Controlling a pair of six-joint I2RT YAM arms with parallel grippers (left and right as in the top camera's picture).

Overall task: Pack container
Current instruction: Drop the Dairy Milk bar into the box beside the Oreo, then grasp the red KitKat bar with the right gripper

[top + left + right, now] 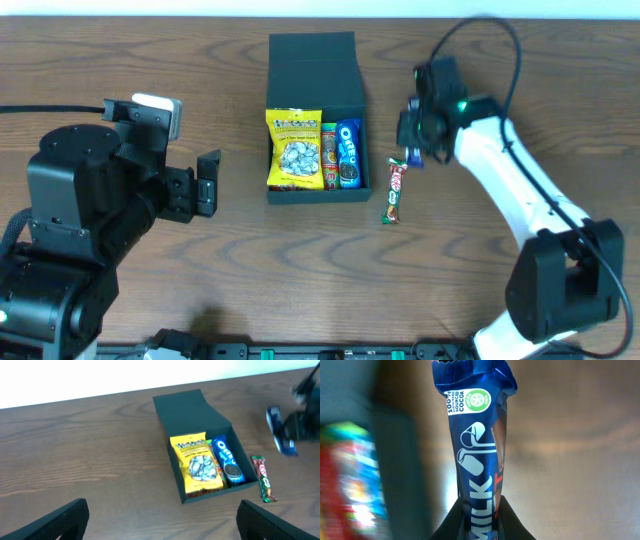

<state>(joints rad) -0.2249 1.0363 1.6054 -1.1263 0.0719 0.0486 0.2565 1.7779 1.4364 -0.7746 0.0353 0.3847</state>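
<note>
The dark charcoal-teal container (312,58) stands open at the table's middle back, flap lid laid back. It holds a yellow snack bag (293,149), a red-green packet and a blue Oreo pack (348,153). It also shows in the left wrist view (186,406). A red and green bar (396,192) lies on the table just right of the box. My right gripper (412,140) is shut on a blue milk chocolate bar (477,460), held above the table right of the box. My left gripper (208,184) is open and empty, left of the box.
The wooden table (300,280) stretches bare in front of the box. A white wall edge runs along the far side (100,380). The right arm's white link (505,185) reaches diagonally over the right side of the table.
</note>
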